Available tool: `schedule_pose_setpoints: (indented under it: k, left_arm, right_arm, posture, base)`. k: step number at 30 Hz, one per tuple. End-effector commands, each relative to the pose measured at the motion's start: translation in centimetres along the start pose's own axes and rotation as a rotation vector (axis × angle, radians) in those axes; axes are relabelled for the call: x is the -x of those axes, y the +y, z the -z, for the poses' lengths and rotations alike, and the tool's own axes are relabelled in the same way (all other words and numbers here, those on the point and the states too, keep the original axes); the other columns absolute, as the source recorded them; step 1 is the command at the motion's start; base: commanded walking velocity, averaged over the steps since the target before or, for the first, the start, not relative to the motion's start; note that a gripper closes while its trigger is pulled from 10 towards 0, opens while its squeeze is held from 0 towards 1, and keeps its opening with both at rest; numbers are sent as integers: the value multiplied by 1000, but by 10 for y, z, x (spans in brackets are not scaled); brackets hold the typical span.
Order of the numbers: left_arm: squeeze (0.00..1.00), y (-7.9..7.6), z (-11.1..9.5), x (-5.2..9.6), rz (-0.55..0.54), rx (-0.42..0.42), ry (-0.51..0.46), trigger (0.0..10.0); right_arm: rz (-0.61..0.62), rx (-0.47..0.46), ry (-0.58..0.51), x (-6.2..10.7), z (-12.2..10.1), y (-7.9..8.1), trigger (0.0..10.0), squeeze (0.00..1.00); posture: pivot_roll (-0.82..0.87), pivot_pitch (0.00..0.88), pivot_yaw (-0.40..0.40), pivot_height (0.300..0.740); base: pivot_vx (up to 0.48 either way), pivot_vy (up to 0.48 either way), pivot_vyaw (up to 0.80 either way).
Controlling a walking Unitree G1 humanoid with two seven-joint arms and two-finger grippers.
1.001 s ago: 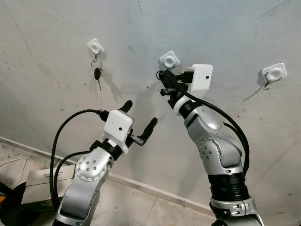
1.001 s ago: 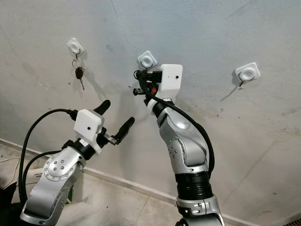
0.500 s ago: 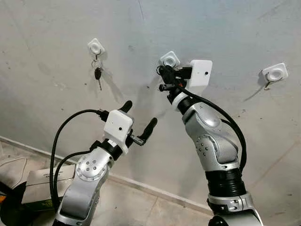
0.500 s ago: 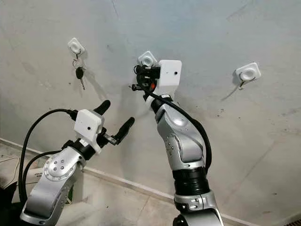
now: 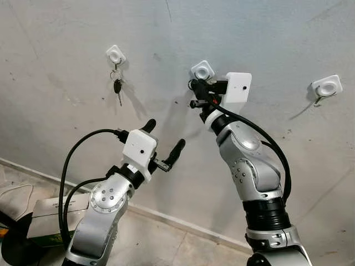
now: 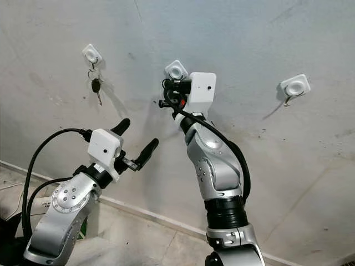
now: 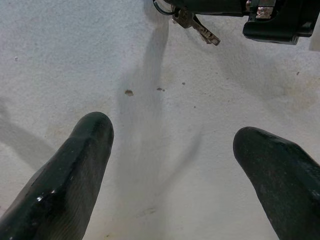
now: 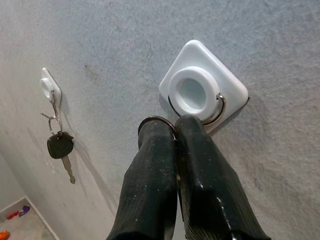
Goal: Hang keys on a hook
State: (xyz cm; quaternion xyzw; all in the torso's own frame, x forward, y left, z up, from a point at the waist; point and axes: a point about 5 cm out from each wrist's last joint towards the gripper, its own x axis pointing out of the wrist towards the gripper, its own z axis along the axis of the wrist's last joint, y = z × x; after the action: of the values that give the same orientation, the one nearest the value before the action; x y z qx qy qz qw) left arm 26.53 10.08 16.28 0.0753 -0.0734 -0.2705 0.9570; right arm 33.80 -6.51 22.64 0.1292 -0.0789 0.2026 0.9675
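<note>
Three white hooks are stuck on the grey wall. A black car key (image 5: pixel 117 87) hangs from the left hook (image 5: pixel 115 55). My right gripper (image 5: pixel 194 94) is raised just below the middle hook (image 5: pixel 202 70), shut on a key ring (image 8: pixel 155 122). The ring sits at the fingertips, close beside the hook's wire prong (image 8: pixel 220 107), and I cannot tell whether they touch. The keys (image 7: pixel 195 25) dangle under that gripper. Lower down and to the left, my left gripper (image 5: pixel 165 134) is open and empty, facing the wall.
The right hook (image 5: pixel 325 86) has a small metal piece under it. A cardboard box (image 5: pixel 50 213) and a white cable (image 5: pixel 16 191) lie on the floor at lower left. A skirting strip (image 5: pixel 183 224) runs along the wall's base.
My right gripper has barely moved below the middle hook. The whole view has shifted slightly. The left arm has not moved.
</note>
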Motion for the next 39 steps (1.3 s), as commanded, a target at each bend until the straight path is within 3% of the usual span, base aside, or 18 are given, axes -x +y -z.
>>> schedule_pose_setpoints:
  k: [1, 13, 39]
  left_arm:
    - [0, 3, 0, 1, -13, -1, 5, 10000]
    - [0, 3, 0, 0, -8, 0, 8, 10000]
    - [0, 1, 1, 1, -1, -5, 9, 10000]
  right_arm:
    - [14, 4, -13, 0, -3, -3, 10000, 0]
    - [-85, -70, -57, 5, -12, -1, 10000, 0]
    - [-52, -2, -19, 4, -3, -3, 10000, 0]
  posture:
    - [95, 0, 33, 740]
    - [94, 0, 34, 740]
    - [97, 0, 33, 740]
  base:
    - [0, 0, 0]
    - [0, 0, 0]
    - [0, 0, 0]
